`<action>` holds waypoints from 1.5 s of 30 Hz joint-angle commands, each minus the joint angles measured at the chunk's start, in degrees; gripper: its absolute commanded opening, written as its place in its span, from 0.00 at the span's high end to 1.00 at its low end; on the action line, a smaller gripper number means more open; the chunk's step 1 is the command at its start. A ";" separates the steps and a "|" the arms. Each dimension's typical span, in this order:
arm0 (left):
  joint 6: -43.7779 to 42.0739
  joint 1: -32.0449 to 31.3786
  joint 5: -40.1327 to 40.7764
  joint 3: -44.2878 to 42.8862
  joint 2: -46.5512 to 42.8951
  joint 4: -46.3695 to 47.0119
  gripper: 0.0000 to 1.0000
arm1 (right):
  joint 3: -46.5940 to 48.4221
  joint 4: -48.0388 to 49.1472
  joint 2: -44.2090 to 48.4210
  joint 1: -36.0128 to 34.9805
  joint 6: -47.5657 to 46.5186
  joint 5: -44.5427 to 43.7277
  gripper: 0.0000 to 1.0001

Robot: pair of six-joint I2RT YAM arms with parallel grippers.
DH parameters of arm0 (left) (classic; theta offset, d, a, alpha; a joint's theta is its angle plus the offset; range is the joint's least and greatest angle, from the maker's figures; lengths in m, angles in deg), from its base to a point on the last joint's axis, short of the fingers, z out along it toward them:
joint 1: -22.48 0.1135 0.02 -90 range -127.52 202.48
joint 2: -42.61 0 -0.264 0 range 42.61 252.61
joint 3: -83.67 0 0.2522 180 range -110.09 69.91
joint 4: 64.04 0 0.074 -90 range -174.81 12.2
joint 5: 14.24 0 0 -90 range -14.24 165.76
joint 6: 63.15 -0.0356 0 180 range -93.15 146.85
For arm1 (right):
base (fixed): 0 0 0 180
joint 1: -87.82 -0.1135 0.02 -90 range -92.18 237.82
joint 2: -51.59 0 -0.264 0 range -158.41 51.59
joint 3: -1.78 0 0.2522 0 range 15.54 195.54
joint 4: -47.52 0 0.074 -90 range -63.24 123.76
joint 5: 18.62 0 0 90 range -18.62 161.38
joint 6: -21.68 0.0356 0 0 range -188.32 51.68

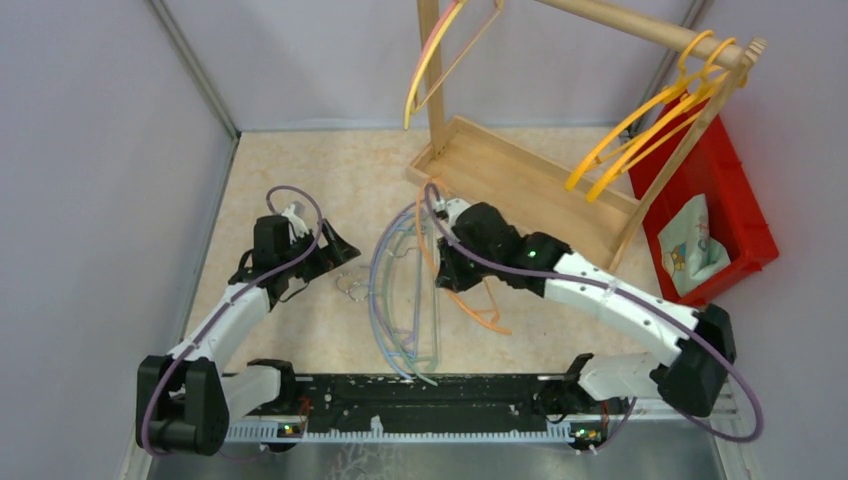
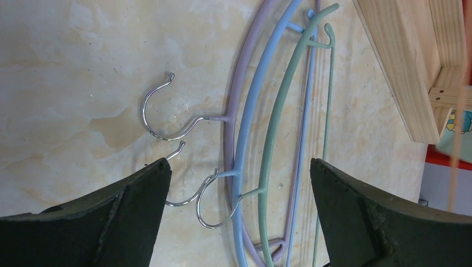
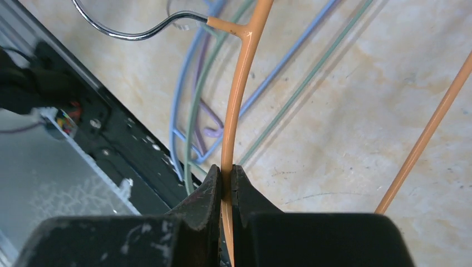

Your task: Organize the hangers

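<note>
The right gripper has its jaws pressed together on an orange hanger. They pinch the thin curved shoulder a little way down from the neck, where the metal hook begins. This hanger sits low over the table, just right of a pile in the middle.

The left gripper hovers over that pile with its jaws spread wide and nothing between them. The pile is a purple hanger, a blue hanger and a green hanger. They lie flat and nested, with their hooks pointing left.

Yellow hangers hang from the wooden rack at the far right.

Each hanger except the yellow ones is a slim coated rod bent into a bow, with a straight bar and a small silver hook. They look very light, springy rather than rigid, and smooth enough to twist in a grip. The shoulder close to the neck seems the steadiest place to hold one, as it keeps the hook free for the rail.
</note>
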 commanded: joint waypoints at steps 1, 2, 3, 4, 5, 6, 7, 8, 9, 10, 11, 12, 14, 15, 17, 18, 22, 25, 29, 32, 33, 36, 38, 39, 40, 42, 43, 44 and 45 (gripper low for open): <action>0.11 0.52 -0.76 -0.96 1.54 2.59 0.00 | 5.94 -1.36 6.76 3.41 4.13 0.07 1.00; 0.19 0.48 -0.92 -1.02 1.86 2.85 0.00 | 7.14 -0.38 7.85 3.81 4.97 -0.90 1.00; 0.36 0.52 -1.15 -1.15 2.11 3.16 0.00 | 8.41 1.33 8.58 4.52 5.90 -2.02 1.00; 0.51 0.51 -1.35 -1.28 2.30 3.39 0.00 | 9.84 2.45 9.04 5.16 7.03 -3.39 1.00; 0.65 0.48 -1.53 -1.40 2.50 3.60 0.00 | 11.44 3.40 9.31 5.60 8.14 -4.99 1.00; 0.83 0.52 -1.70 -1.55 2.65 3.79 0.00 | 12.86 4.56 9.47 5.76 9.01 -7.11 1.00; 1.02 0.50 -1.95 -1.64 2.71 4.00 0.00 | 14.35 5.76 9.44 5.80 9.54 -9.62 1.00; 1.17 0.52 -2.25 -1.75 2.79 4.18 0.00 | 15.63 6.86 9.23 5.84 10.02 -12.09 1.00; 1.26 0.50 -2.48 -1.84 2.88 4.39 0.00 | 16.77 7.99 8.95 5.91 10.56 -14.88 1.00; 1.29 0.50 -2.73 -1.99 2.89 4.38 0.00 | 17.65 9.26 8.74 6.04 11.05 -17.10 1.00; 1.30 0.48 -2.81 -2.23 2.84 4.25 0.00 | 18.10 11.33 8.55 6.48 11.37 -18.67 1.00; 1.19 0.50 -2.83 -2.42 2.64 4.04 0.00 | 18.33 13.67 8.53 6.91 11.54 -19.74 1.00; 1.09 0.52 -2.53 -2.65 2.05 3.53 0.00 | 18.57 18.40 8.39 8.15 12.85 -20.51 1.00; 0.79 0.53 -2.28 -2.66 1.67 3.52 0.00 | 18.70 20.71 8.24 8.86 13.87 -20.37 1.00; 0.37 0.53 -1.76 -3.02 1.04 2.99 0.01 | 19.16 25.13 7.65 10.12 15.36 -19.65 1.00; 0.26 0.46 -1.60 -3.21 0.70 2.56 0.00 | 19.67 26.75 7.13 10.66 15.92 -19.85 1.00; 0.03 0.53 -1.30 -3.84 -0.15 1.99 0.00 | 21.69 35.01 3.40 13.09 18.33 -20.40 1.00; -0.46 0.53 -1.32 -4.27 -0.27 1.43 0.00 | 23.40 41.41 -0.10 15.53 20.76 -19.35 1.00; -1.34 0.50 -1.01 -4.80 -0.28 0.28 0.00 | 26.95 47.80 -4.93 18.87 23.95 -17.84 1.00; -1.72 0.53 -0.61 -4.86 -0.35 -0.15 0.00 | 30.92 50.21 -9.06 21.27 26.13 -16.98 1.00; -1.81 0.53 -0.48 -4.81 -0.41 -0.15 0.00 | 32.13 50.79 -10.30 21.91 26.81 -16.42 1.00; -2.04 0.52 0.13 -4.62 -0.36 -0.27 0.00 | 36.68 51.61 -14.71 23.18 27.83 -15.26 1.00; -2.05 0.52 0.33 -4.45 -0.41 -0.24 0.00 | 40.24 50.88 -17.67 23.73 27.94 -14.95 1.00; -2.10 0.50 0.41 -4.33 -0.45 -0.27 0.00 | 41.81 50.74 -18.98 24.01 27.96 -14.87 1.00; -2.09 0.52 0.56 -4.16 -0.45 -0.25 0.00 | 43.36 50.24 -20.32 24.25 27.96 -14.68 1.00; -2.27 0.60 1.06 -3.88 -0.37 -0.19 0.00 | 47.03 48.07 -24.06 24.85 28.03 -14.09 1.00; -2.26 0.61 1.29 -3.70 -0.36 -0.13 0.00 | 48.83 46.92 -25.43 25.07 28.25 -13.61 1.00; -2.37 0.61 1.43 -3.57 -0.28 -0.06 0.00 | 50.16 46.36 -26.84 25.31 28.56 -13.12 1.00; -2.35 0.70 1.53 -3.48 -0.13 -0.08 0.00 | 51.02 45.91 -27.96 25.43 29.06 -12.79 1.00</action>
